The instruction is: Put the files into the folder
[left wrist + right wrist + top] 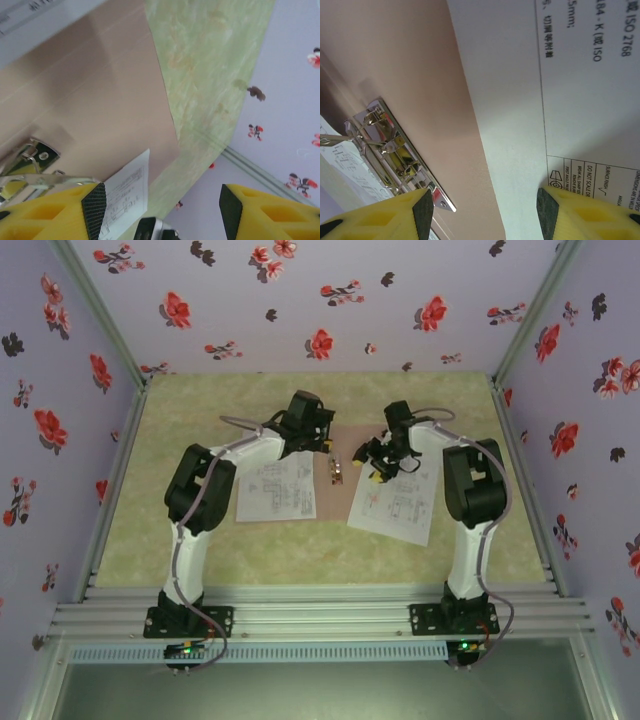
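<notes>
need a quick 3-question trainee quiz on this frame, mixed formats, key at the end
1. True or false: the left claw and the right claw are both open.
2. The metal clip sits: A) between the left sheet and the right sheet; B) off the folder; C) in a claw.
3. Fill in: the folder lies ___ (open/closed).
Key: 1 true; 2 A; 3 open.
</notes>
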`<action>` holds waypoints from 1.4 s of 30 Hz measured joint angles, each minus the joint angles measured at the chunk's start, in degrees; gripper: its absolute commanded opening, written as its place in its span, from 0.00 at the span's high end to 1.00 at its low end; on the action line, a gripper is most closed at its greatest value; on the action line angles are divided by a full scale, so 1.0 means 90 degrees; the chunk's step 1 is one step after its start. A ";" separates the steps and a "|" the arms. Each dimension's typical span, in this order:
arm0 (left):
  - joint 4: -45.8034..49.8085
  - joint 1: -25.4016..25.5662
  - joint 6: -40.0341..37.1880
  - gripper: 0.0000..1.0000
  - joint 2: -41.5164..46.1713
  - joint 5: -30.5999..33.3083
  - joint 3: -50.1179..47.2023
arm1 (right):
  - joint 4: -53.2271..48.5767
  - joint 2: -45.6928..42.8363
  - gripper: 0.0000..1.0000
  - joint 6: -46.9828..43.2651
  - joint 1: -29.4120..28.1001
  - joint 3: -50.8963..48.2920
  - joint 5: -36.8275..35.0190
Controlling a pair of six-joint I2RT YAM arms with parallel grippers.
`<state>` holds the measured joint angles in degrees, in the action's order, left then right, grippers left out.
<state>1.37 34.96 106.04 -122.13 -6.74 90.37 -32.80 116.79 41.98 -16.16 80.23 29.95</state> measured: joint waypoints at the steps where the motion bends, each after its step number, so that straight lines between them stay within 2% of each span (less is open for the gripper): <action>1: -0.0041 -0.0007 -0.0066 0.35 0.0000 -0.0044 0.0000 | -0.0036 0.0010 0.41 -0.0029 -0.0005 0.0053 -0.0002; 4: -0.0051 -0.0034 -0.0362 0.36 0.0017 -0.0114 -0.0010 | -0.0151 -0.0010 0.41 -0.0102 -0.0015 0.0206 -0.0049; 7: 0.0041 -0.0053 -0.0716 0.44 0.0233 -0.0112 -0.0204 | -0.0214 -0.0206 0.43 -0.0095 -0.0002 0.0185 -0.0321; 8: 0.0083 -0.0053 -0.0823 0.48 0.0406 -0.0112 -0.0374 | -0.0199 -0.0347 0.46 -0.0058 0.0019 0.0107 -0.0437; 13: 0.0124 0.0041 -0.1042 0.69 0.1336 -0.0102 -0.1377 | -0.0231 -0.1010 0.77 0.0197 0.0355 -0.0442 -0.0882; 14: 0.0124 0.0095 -0.1052 0.73 0.1464 -0.0095 -0.1545 | -0.0272 -0.1010 0.79 0.0231 0.0415 -0.0444 -0.0969; 17: 0.0104 0.0316 -0.1027 0.81 0.1571 -0.0095 -0.1899 | -0.0437 -0.0872 0.79 0.0228 0.0525 -0.0420 -0.1183; 20: 0.0141 0.0542 -0.0991 0.84 0.1571 -0.0102 -0.2203 | -0.0602 -0.0595 0.78 0.0223 0.0505 -0.0316 -0.1326; 27: 0.0160 0.0797 -0.0993 0.87 0.1302 -0.0168 -0.2310 | -0.0889 0.0136 0.77 0.0102 0.0486 0.0447 -0.1450; 42: 0.0090 0.0806 -0.1292 0.90 0.1005 -0.0335 -0.2705 | -0.1532 0.1018 0.77 -0.0427 0.0078 0.1768 -0.1467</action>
<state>2.17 42.22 94.41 -113.08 -9.76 66.02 -46.59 125.95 38.13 -15.46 96.14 16.75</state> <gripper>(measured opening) 0.103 0.234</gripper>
